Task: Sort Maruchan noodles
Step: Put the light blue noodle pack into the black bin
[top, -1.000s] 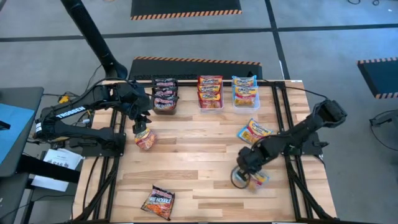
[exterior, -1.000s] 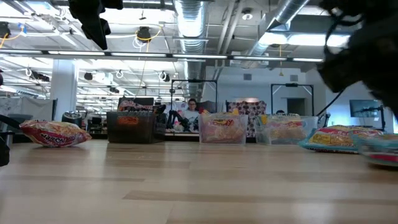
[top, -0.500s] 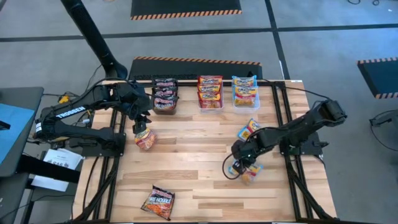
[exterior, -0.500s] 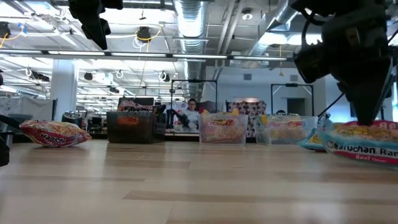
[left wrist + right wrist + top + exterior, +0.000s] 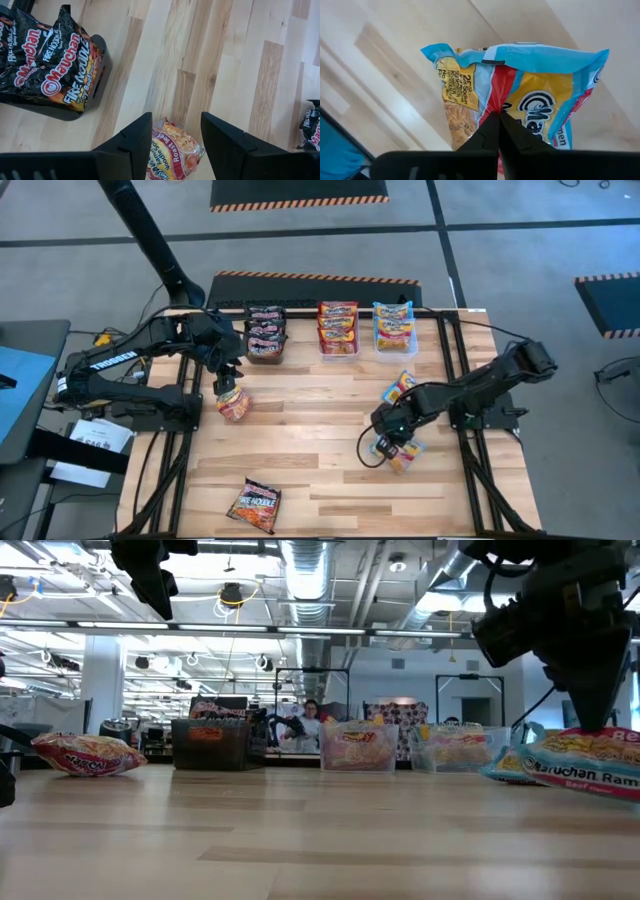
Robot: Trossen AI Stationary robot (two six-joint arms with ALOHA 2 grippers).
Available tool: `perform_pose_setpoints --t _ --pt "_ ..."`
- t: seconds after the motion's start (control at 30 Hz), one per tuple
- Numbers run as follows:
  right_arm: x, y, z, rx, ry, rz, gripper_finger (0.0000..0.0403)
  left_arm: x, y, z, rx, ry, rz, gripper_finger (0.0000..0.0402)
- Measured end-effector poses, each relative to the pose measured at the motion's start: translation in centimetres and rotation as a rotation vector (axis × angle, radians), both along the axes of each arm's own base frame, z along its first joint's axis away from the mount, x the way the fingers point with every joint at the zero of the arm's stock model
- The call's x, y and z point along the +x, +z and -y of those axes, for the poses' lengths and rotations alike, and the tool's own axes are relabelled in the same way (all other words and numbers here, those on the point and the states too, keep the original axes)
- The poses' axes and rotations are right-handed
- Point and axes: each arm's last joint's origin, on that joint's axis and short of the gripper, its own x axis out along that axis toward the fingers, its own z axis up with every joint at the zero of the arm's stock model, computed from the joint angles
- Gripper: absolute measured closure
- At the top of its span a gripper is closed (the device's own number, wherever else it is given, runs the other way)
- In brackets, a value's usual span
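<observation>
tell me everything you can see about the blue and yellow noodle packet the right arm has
The blue and yellow noodle packet is a flat, glossy plastic pack with a light blue border, yellow face, red band and Maruchan logo. The right gripper is shut on it, pinching the wrapper near its middle. In the low view the packet hangs slightly tilted, just clear of the wooden table, on the table's right side. A similar packet lies beyond it.

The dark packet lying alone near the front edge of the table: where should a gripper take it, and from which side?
The dark packet lies flat and slightly skewed on the table, nothing beside it. Probably best to come straight down from above and pinch across its narrower width near the middle, or at a crimped end seam. The left gripper hovers open over a red packet; the right gripper holds a blue packet.
</observation>
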Motion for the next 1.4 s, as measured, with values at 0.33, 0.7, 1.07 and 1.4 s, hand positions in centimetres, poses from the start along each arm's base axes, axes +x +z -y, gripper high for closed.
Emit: perform_pose_setpoints --t 0.33,0.7,1.07,1.4 --pt "0.0 -0.1 0.2 -0.024 0.060 0.008 0.0337 0.0 0.0 0.0 -0.001 0.000 0.000 0.0246" --pt "-0.4 -0.1 -0.2 0.025 0.030 -0.037 0.0204 0.0 0.0 0.0 -0.001 0.001 0.000 0.0246" --pt "0.2 -2.5 -1.9 -0.020 -0.010 -0.129 0.0138 0.0 0.0 0.0 -0.001 0.001 0.001 0.0246" --pt "1.5 -5.1 -2.6 0.045 -0.048 -0.223 0.0152 0.1 0.0 0.0 -0.002 0.002 -0.003 0.0246"
